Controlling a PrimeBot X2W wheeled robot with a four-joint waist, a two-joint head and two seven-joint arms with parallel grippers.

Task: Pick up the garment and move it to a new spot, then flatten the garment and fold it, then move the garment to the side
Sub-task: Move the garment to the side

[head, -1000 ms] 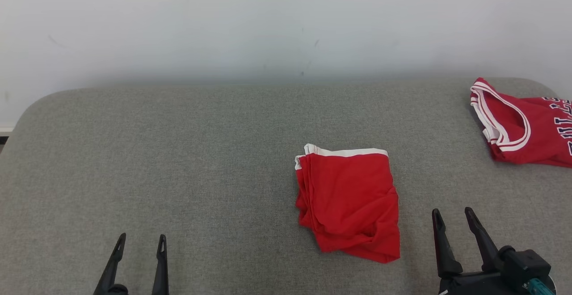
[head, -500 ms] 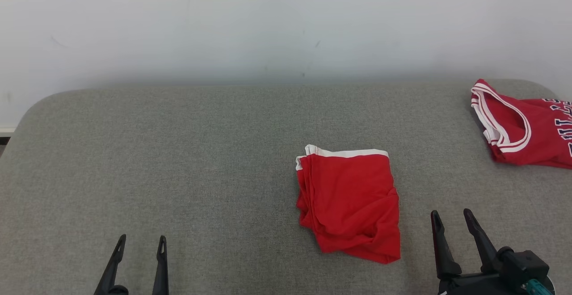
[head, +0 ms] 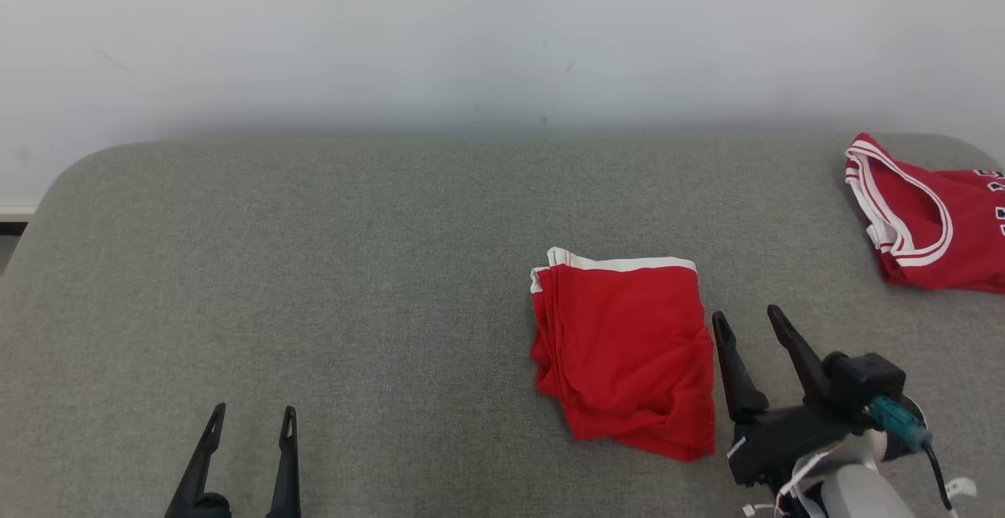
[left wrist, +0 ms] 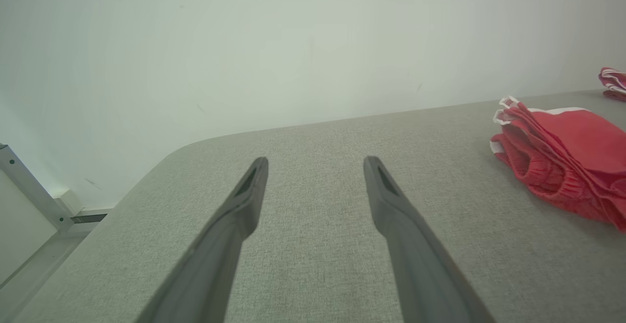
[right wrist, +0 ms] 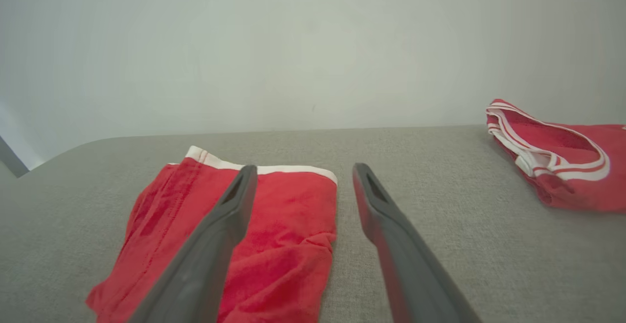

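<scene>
Your right gripper [head: 746, 315] is standing wide, fingers spread and gripping nothing, and it is the one thing changing. Over the last second it has been pushing forward and inward, so its tips are now sitting just beside the right edge of the folded red shorts [head: 624, 345] rather than well short of them. (The whole head view is also drifting a little, so you should be putting the shorts' small shift down to the camera, not the cloth.) Seen from the wrist, one finger is crossing over the red fabric and the other is hanging over bare cushion [head: 314, 267], with the shorts' right edge running between them. Your left gripper [head: 253, 410] is waiting at the near left, equally spread and empty, well apart from the cloth. The shorts are lying in a neat stack right of centre, white band facing away from you. Folding is looking finished, so you are probably lining up a grasp for carrying them aside. Farther off, a red jersey [head: 926, 227] is lying at the cushion's far right corner, and a pale wall [head: 471, 31] is closing the scene behind.
</scene>
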